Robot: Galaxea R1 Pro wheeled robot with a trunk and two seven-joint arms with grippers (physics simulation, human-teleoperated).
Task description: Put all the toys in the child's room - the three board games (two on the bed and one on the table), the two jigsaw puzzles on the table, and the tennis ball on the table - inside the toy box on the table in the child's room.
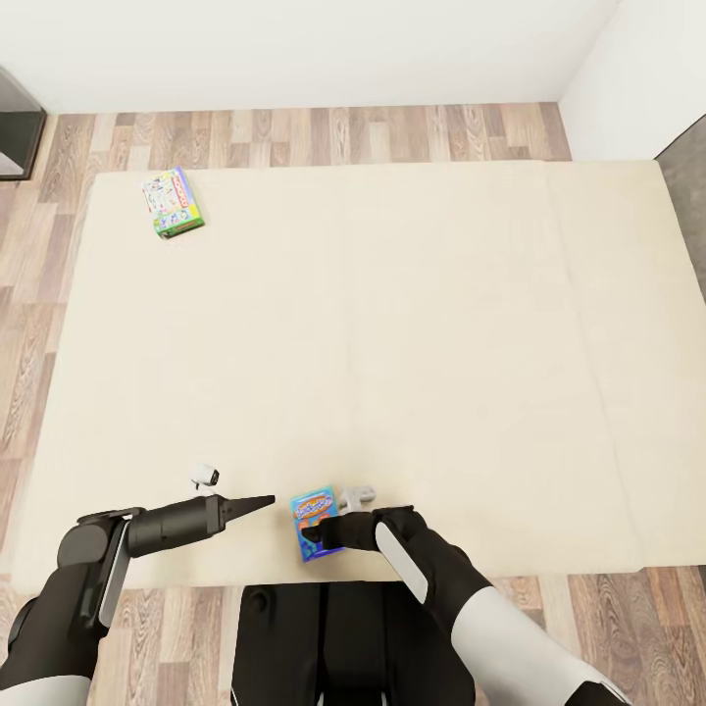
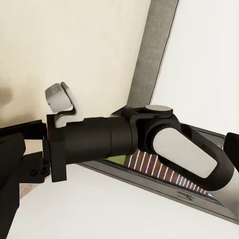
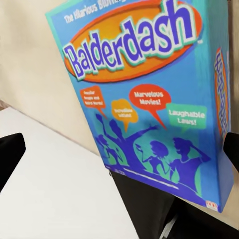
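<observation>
Near the beige mattress's (image 1: 392, 324) front edge, a small blue flat Balderdash game box (image 1: 316, 524), lying flat just ahead of the right gripper (image 1: 312, 535), fingertips at its near side; grip unclear. Far off by the opposite corner, a green-edged Monopoly box (image 1: 174, 203). Left gripper (image 1: 267, 502) beside, black fingers wide apart.

Blue board game box (image 3: 149, 99): lid title "Balderdash" in purple on an orange oval; above it, partly cut off, "The Hilarious Bluffing…". Speech bubbles on the lid: "Marvelous Movies!", "Laughable Laws!"; two smaller orange bubbles too blurred to read. Green-edged game box (image 1: 174, 202), far left on the bed: lettering illegible.
</observation>
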